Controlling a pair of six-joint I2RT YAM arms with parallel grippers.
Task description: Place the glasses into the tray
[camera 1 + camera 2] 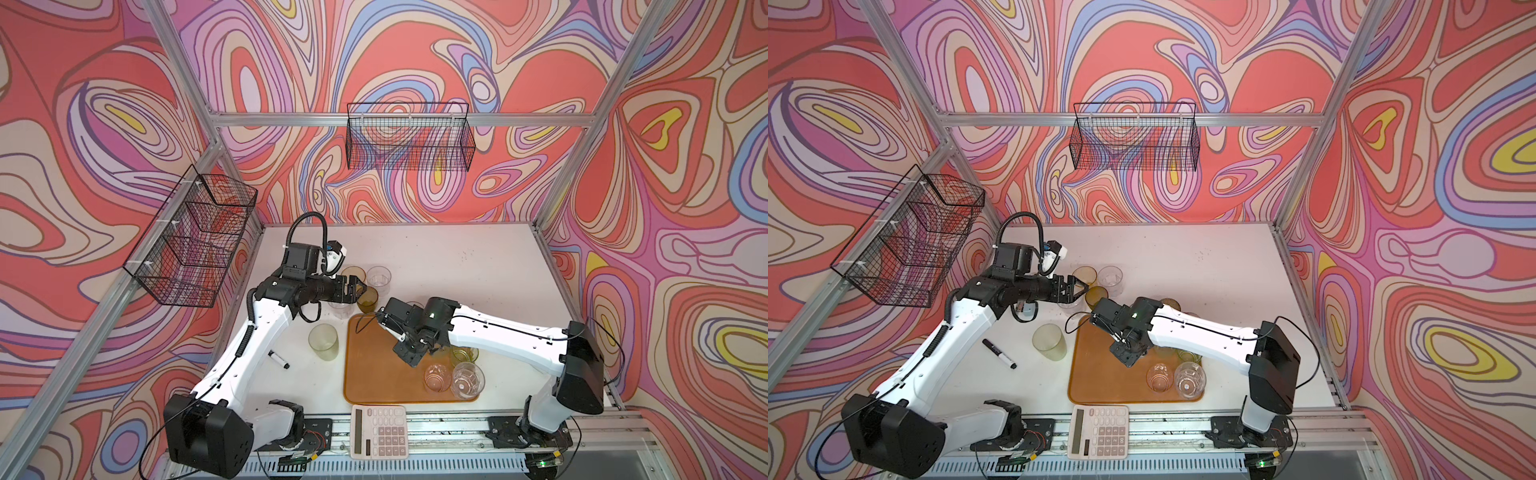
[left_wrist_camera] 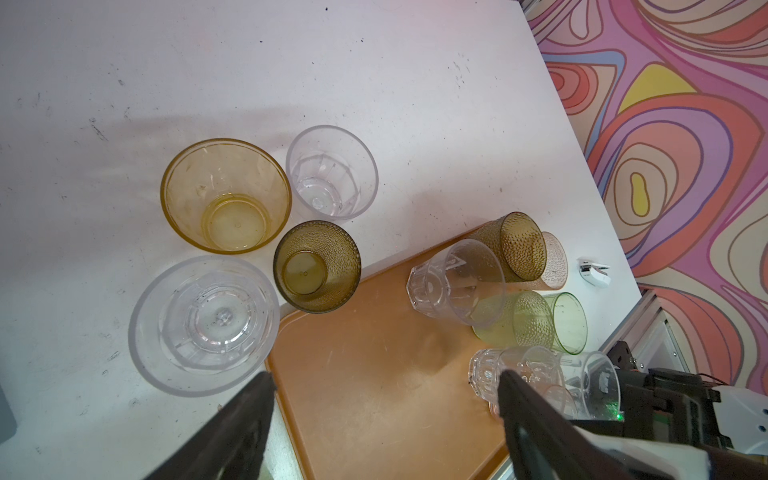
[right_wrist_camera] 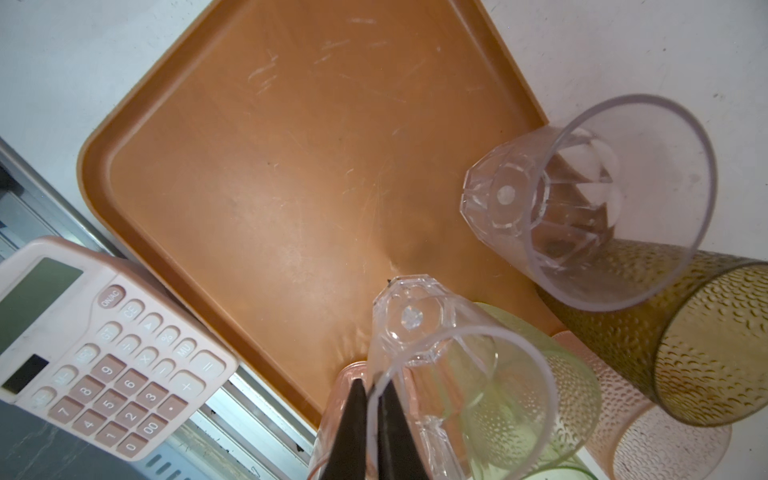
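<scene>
I find the tray (image 1: 376,376) at the near edge of the table (image 1: 478,257), roughly midway along it, its near rim just beside the calculator (image 1: 379,431). Of the glasses (image 1: 437,377), one lot stands in the tray toward its right edge and another on the table off the tray's far-left corner. Right gripper (image 3: 371,386): fingers together, clamped on the rim of a clear faceted glass (image 3: 409,318) over the tray. I cannot tell whether its base rests on the tray. Left gripper (image 2: 385,376): fingers wide apart, holding nothing, hovering above the tray's far-left corner. Only the right wrist view shows the pinch; in both top views I cannot make out the fingertips. That view also shows a pink glass (image 3: 648,436), an olive-brown glass (image 3: 685,332) and a dimpled green glass (image 3: 536,374) crowded beside the held one. The left wrist view shows all four off the tray: amber glass (image 2: 226,195), small clear glass (image 2: 332,172), dimpled olive glass (image 2: 316,266) just beside the tray's corner, wide clear glass (image 2: 203,324). Only the top views show a tall pale green glass (image 1: 323,341) alone off the tray's left edge and a black marker (image 1: 278,359) farther left.
</scene>
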